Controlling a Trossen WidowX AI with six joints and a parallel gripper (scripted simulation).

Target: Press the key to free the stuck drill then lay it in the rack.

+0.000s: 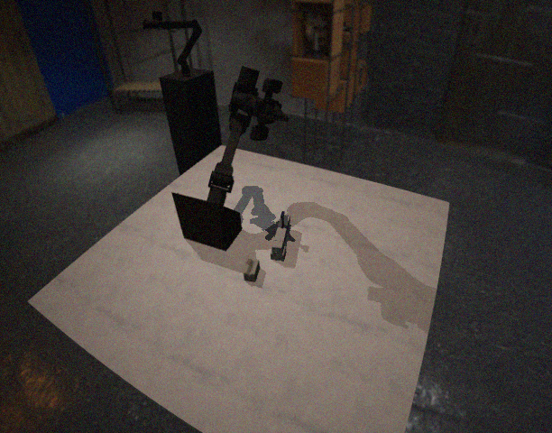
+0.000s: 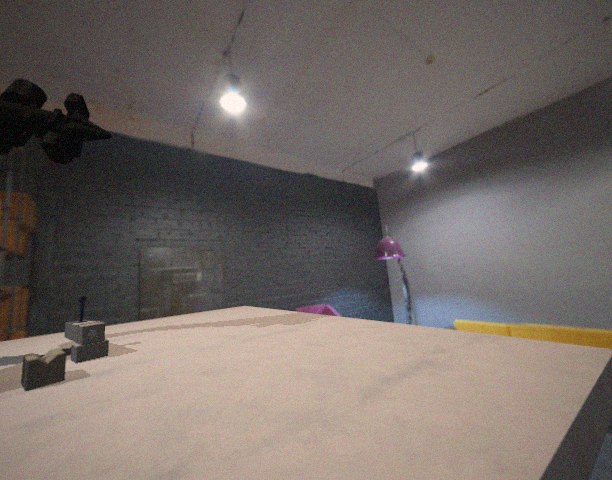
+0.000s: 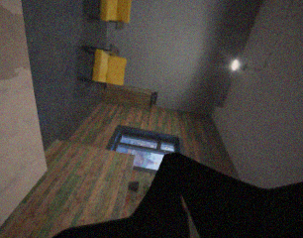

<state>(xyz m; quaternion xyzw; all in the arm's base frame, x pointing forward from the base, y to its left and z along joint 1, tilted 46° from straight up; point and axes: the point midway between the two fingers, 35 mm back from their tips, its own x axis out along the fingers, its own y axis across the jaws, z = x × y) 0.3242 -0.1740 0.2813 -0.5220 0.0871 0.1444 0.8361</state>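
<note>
My gripper (image 1: 286,118) (image 2: 110,135) (image 3: 171,160) is shut with nothing between its fingertips. It is high above the table, well away from the small blocks. A grey stepped block (image 1: 279,245) (image 2: 87,341) stands near the middle of the table in the top view. A thin dark rod (image 1: 282,218) (image 2: 82,309) stands upright on it. I cannot tell whether this rod is the drill or the key. A small grey rack (image 1: 252,271) (image 2: 43,370) with a V-shaped notch stands a short way from the stepped block, and no drill shows in its notch.
The pale table (image 1: 248,345) (image 2: 322,413) bears a large black block (image 1: 205,224) at the arm's base, beside the rack and stepped block in the top view. Another dark arm (image 1: 189,44) stands on a black pedestal (image 1: 192,112) beyond the table's far edge.
</note>
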